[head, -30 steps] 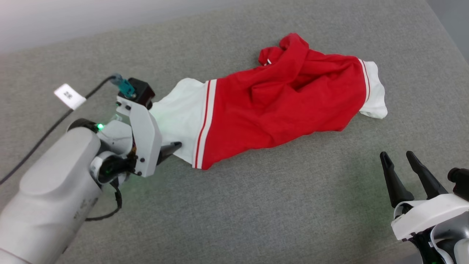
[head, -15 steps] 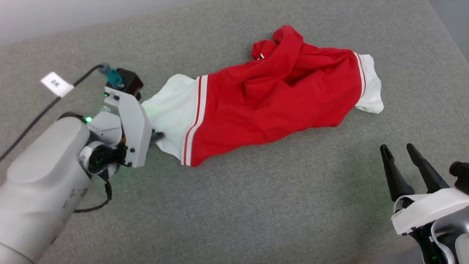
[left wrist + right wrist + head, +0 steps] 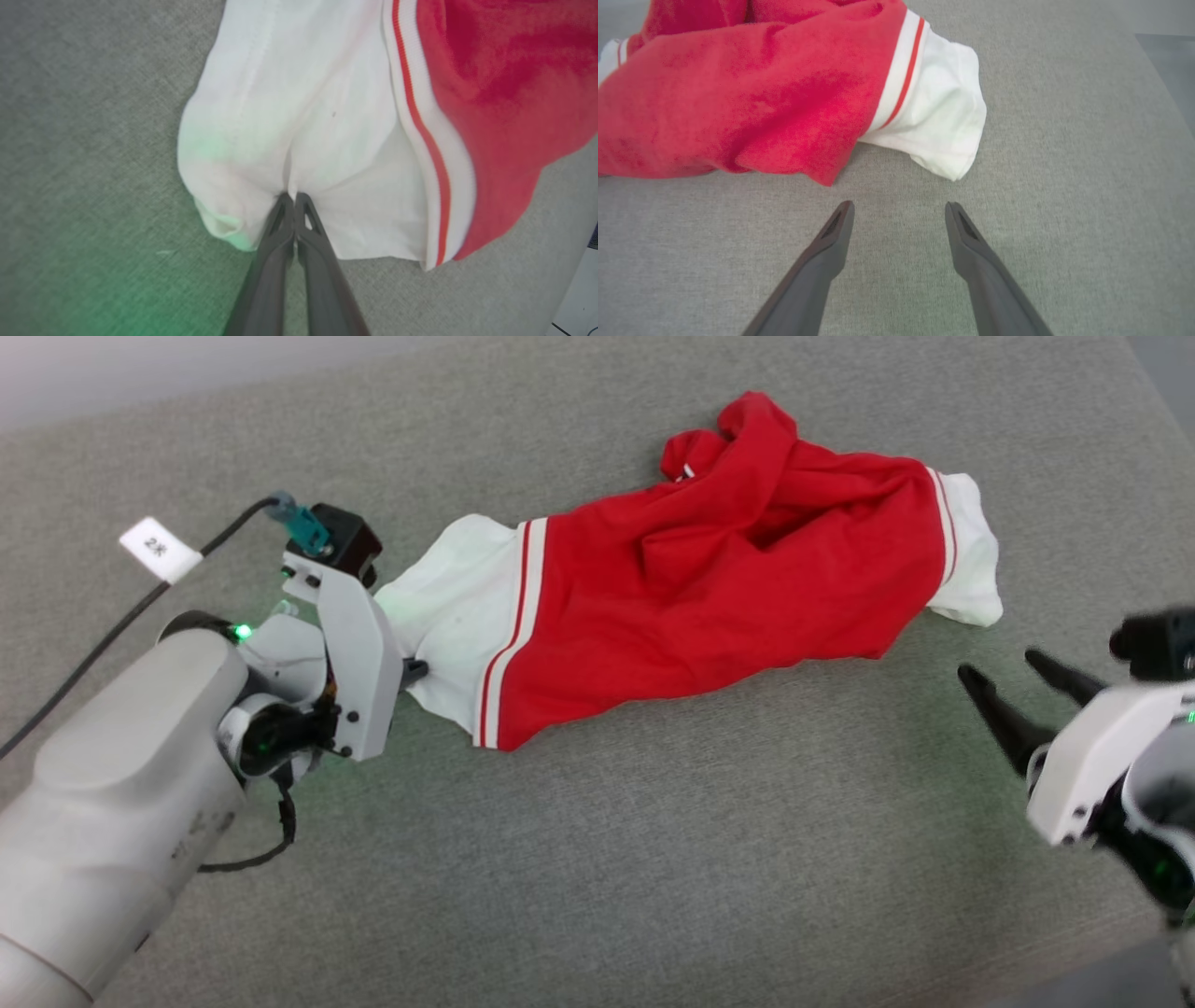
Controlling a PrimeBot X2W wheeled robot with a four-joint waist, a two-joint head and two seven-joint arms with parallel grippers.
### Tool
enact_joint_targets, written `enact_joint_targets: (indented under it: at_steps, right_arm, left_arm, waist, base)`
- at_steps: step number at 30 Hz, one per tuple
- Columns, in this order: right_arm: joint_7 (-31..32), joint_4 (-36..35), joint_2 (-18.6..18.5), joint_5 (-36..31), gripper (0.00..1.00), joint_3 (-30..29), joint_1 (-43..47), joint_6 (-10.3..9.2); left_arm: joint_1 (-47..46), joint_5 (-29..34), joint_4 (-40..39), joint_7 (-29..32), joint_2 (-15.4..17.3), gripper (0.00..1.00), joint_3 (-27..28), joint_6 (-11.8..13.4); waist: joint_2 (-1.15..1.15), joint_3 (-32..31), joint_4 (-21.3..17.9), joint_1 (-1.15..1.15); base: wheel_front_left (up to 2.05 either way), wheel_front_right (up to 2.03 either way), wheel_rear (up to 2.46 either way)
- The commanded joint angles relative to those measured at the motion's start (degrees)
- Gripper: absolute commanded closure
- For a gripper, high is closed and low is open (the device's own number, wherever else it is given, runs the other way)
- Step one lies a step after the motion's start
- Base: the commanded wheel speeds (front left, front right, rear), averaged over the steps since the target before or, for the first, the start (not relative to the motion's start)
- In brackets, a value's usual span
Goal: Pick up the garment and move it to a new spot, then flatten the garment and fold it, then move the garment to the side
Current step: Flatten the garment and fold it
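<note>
Observer: Progress at this entry: we judged the task barely begun. The small red cloth jersey with white sleeves and red-and-white striped trim [image 3: 709,588] lay crumpled lengthwise across the middle of the grey woven surface [image 3: 653,877]. It was not lifted, flattened or folded.

Recorder: Tool states?

Observer: We logged the left gripper [image 3: 294,198] pinched tight on the near edge of one white sleeve [image 3: 289,116], the cloth puckering at its fingertips. The right gripper [image 3: 900,204] stood with its fingers spread wide, holding nothing. It was near the other white sleeve [image 3: 938,126] but apart from it.

Recorder: Materials?

Observer: We recorded soft, limp cloth. The red body was bunched in deep folds, with a heaped twist at the far edge. The sleeves were smoother, with striped bands at the seams. No lettering showed, so we could not tell which face was up. The surface was a matte, coarse weave. We judged that lifting, relocating, flattening, folding and setting aside all remained.
</note>
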Motion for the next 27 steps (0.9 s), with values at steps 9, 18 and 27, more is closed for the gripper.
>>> enact_joint_targets:
  at_steps: [9, 18, 27]
  right_arm:
    - [3.4, 11.1, -5.0, 2.8, 0.0, 8.4, -13.7, -0.07]
    - [0.9, 20.6, -6.6, 3.1, 0.0, 16.4, -20.8, -0.07]
    - [-2.3, 28.1, -8.4, 4.8, 1.0, 24.1, -25.0, -0.1]
  left_arm:
    - [1.0, -1.8, -0.9, -0.9, -2.2, 1.0, -6.4, 0.1]
    - [-1.1, -2.9, -1.2, -2.3, -1.9, 1.0, -8.9, 0.4]
    - [-2.9, -5.3, -0.4, -5.5, -3.7, 1.0, -10.3, 0.5]
  waist:
    - [0.0, 2.9, 3.0, 0.0]
    - [0.0, 5.1, 4.5, 0.0]
    - [0.0, 5.3, 5.6, 0.0]
  base:
    - [0.0, 0.0, 0.0]
    - [0.0, 0.0, 0.0]
    - [0.0, 0.0, 0.0]
